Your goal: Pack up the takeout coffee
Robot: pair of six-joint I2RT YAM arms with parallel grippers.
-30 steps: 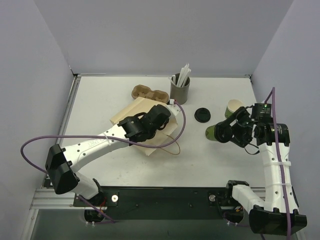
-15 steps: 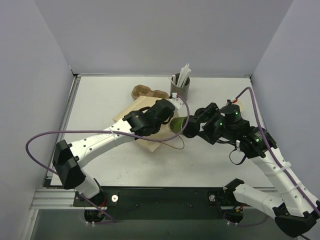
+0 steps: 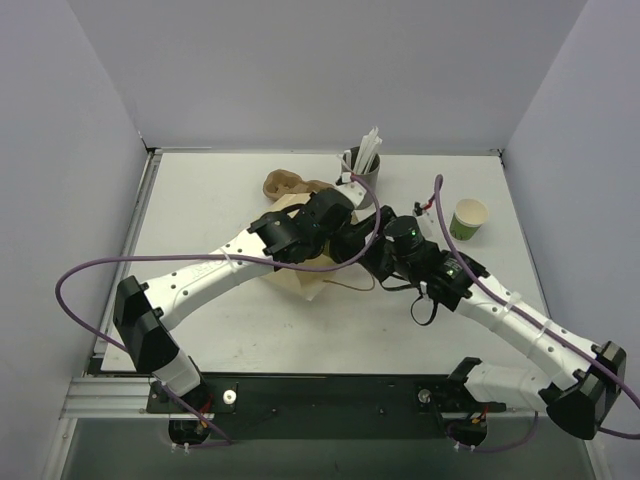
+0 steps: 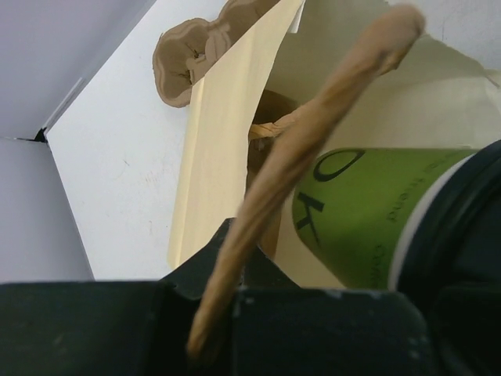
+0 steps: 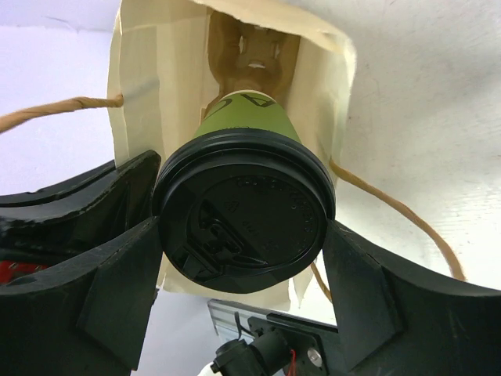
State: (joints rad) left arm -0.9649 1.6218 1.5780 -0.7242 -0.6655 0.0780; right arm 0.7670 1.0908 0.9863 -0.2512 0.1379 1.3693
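Note:
The takeout coffee (image 5: 246, 117), a green cup with a black lid (image 5: 243, 227), lies on its side. My right gripper (image 5: 243, 235) is shut on it at the lid end, and its base points into the open mouth of a cream paper bag (image 5: 164, 70). In the left wrist view the green cup (image 4: 368, 211) sits just inside the bag (image 4: 227, 133). My left gripper (image 4: 239, 251) is shut on the bag's twisted brown handle (image 4: 313, 133) and holds it up. From above, both grippers, left (image 3: 335, 212) and right (image 3: 362, 245), meet at the bag (image 3: 295, 285).
A brown cup carrier (image 3: 285, 183) lies behind the bag. A grey cup of white straws (image 3: 362, 168) stands just behind the grippers. An open green cup (image 3: 468, 217) stands at the right. The bag's other handle (image 3: 345, 283) loops onto the table.
My right arm has swung left from the table's right side, carrying the coffee to the bag mouth. My left gripper has moved slightly toward the back with the handle.

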